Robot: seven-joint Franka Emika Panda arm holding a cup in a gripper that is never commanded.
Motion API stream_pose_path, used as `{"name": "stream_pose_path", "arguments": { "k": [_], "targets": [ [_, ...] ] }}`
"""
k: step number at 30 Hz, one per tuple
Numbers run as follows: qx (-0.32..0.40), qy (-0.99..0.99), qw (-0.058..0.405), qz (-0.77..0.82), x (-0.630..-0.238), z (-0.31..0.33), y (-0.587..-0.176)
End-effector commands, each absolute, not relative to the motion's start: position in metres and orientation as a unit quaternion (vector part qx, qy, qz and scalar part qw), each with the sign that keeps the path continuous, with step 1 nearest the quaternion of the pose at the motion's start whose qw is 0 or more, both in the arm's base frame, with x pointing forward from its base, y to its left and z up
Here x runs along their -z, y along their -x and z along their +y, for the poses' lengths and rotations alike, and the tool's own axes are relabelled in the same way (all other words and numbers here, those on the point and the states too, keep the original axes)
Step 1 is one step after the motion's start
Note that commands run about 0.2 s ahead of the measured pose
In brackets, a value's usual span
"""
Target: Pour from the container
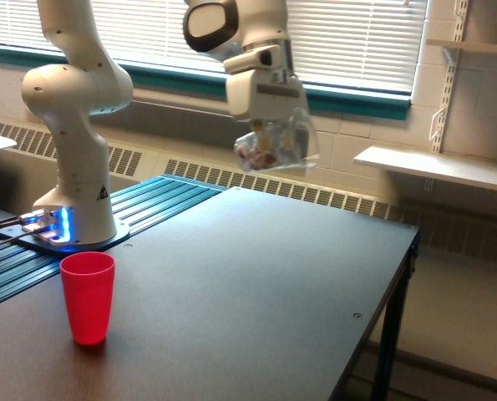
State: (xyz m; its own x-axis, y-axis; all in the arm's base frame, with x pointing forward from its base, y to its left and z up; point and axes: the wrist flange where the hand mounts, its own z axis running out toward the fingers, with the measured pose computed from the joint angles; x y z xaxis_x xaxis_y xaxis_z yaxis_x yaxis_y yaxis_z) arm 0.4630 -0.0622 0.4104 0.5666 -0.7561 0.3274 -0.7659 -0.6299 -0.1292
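Clear plastic container with reddish pieces hangs tilted, the gripper clamped on it above the table.
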Motion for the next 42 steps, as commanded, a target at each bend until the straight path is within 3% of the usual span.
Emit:
{"name": "stream_pose_path", "arguments": {
  "k": [1,24,35,42],
  "targets": [
    [-0.159,-0.883,0.038,-0.441,-0.406,-0.076,-0.438],
    [-0.084,-0.882,0.109,-0.45,-0.393,-0.117,-0.341],
    [-0.076,-0.863,0.084,-0.493,-0.408,-0.138,-0.308],
    [-0.056,-0.85,0.099,-0.514,-0.401,-0.152,-0.294]
  ]
}}
